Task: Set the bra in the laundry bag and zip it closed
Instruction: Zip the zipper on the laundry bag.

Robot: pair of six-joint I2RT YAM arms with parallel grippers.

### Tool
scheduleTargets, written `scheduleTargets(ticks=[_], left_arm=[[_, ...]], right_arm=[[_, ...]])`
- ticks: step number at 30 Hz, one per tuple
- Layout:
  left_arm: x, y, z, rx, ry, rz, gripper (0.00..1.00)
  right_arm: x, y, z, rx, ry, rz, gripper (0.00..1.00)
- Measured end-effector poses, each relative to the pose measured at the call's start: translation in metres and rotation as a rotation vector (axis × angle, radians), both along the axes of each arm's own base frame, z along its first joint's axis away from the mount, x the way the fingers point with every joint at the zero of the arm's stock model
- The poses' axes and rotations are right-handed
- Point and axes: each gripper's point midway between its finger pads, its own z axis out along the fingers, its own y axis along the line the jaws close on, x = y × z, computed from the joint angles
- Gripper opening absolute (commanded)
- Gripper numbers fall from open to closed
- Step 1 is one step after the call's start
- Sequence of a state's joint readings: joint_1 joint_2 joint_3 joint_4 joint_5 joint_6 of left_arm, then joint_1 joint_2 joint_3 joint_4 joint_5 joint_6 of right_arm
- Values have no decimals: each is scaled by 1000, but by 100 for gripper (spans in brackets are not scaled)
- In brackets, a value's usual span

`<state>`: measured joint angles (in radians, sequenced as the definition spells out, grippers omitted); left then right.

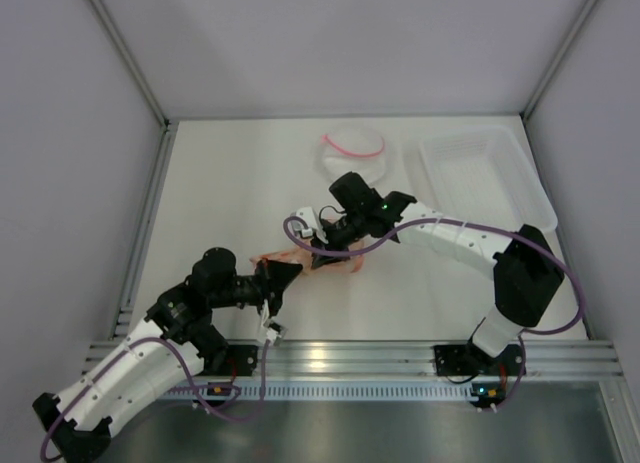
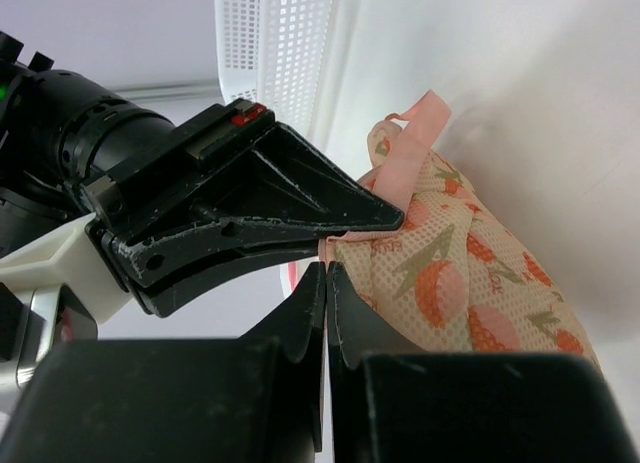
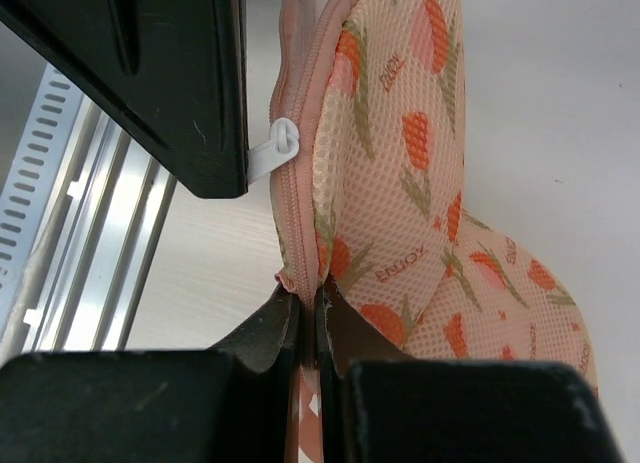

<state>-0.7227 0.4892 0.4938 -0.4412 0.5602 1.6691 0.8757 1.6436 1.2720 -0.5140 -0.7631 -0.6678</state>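
With right tool (image 3: 307, 298) pinched shut on edge of laundry bag (image 3: 400, 213), held between both tools at middle of counter (image 1: 230, 183), bra out of sight, check closed left tool's (image 2: 326, 273) hold on white zip pull (image 3: 270, 155), then draw steadily along zip line, keeping fabric taut.

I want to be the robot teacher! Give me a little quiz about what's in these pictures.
1. True or false: the right gripper is pinching the laundry bag by its pink edge.
2. What colour is the zipper pull? A white, B black, C green.
3. Fill in: the clear tray sits on the far ____ side of the table.
Key: 1 true; 2 A; 3 right.
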Motion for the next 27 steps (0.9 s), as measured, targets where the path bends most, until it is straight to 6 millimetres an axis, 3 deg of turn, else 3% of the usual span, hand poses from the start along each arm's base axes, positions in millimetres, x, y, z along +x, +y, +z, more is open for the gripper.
scheduleTargets(ticks=[10,20,27], left_arm=[[25,12,9,-71,183,243,0],[63,37,32,-294,458,664,0],[80,59,26,-434,589,923,0]], right_arm=[[9,-1,-10,10,9,-123,0],[30,-6,10,83,-41,-306,0],[46,-20,15,132,-22,-410,0]])
